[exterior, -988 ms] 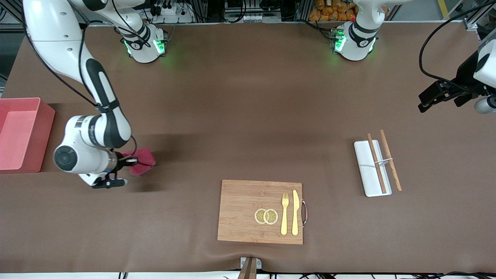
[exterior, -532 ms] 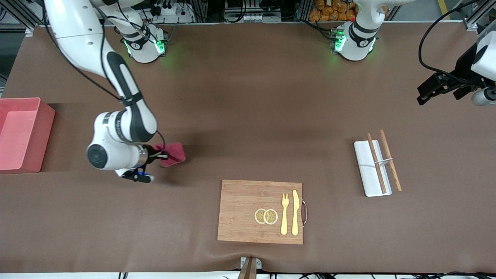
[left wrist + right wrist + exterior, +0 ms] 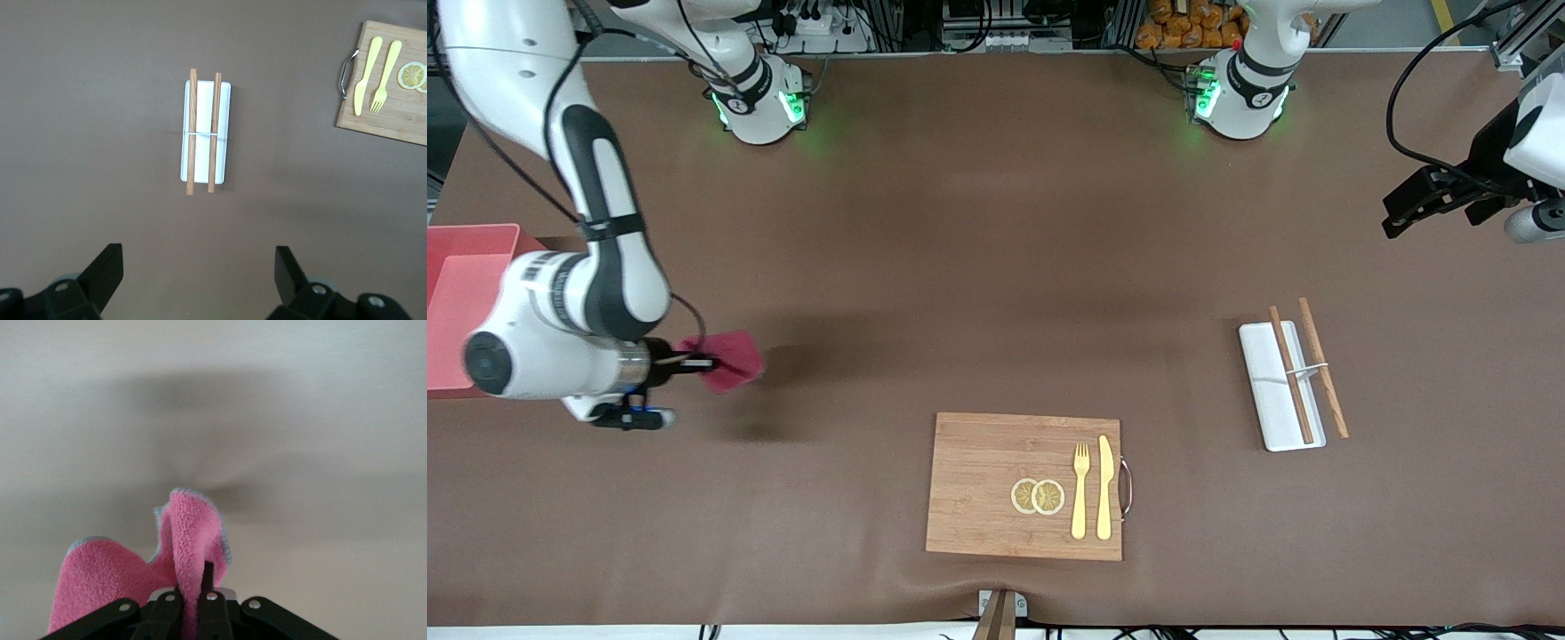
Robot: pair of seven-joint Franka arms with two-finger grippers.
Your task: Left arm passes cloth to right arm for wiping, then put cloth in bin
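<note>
Two robot arms are at the brown table (image 3: 996,267); the right gripper (image 3: 694,363) is squeezed tight on the cloth (image 3: 725,360), low over the table near the right arm's end; in the right wrist view the two black fingers (image 3: 208,587) pinch a fold of the fuzzy pink cloth (image 3: 190,540) between them, and the rest of it bunches up in a soft lump beside them; the cloth hangs just above the table, beside the bin (image 3: 463,302), not in it; the bin is a pink box at the right arm's end of the table, partly hidden by the arm.

The left gripper (image 3: 1405,213) waits up in the air over the left arm's end of the table; its fingers (image 3: 103,270) are spread wide and hold nothing; under it lies a narrow white tray (image 3: 1276,391) with two brown sticks (image 3: 1307,369) across it.

A wooden board (image 3: 978,484) lies nearer to the front camera; on it are two lemon slices (image 3: 1038,496), a yellow fork (image 3: 1080,489) and a yellow knife (image 3: 1104,487).
</note>
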